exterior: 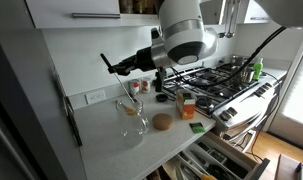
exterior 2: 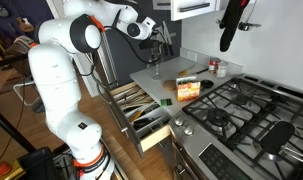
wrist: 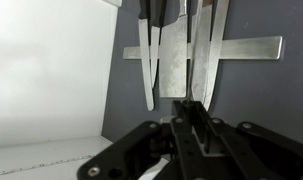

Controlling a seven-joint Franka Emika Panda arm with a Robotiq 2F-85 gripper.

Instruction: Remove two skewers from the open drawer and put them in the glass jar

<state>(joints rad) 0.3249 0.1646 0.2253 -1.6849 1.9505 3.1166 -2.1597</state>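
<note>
Step in hand, the drop: hand [exterior: 109, 67] pinched shut, apparently on a skewer [exterior: 124, 95], above the table [exterior: 99, 142]. The glass jar [exterior: 134, 122] stands at its 6 o'clock, the open drawer [exterior: 219, 158] at 4. Next: lower plumb, release.

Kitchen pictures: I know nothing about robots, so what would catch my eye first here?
The big white robot arm dominates, bending over the counter beside the stove. Below it the drawer is pulled wide open and is full of long utensils. In the wrist view, the shut gripper faces a row of knives hanging on a metal strip on the wall.
</note>
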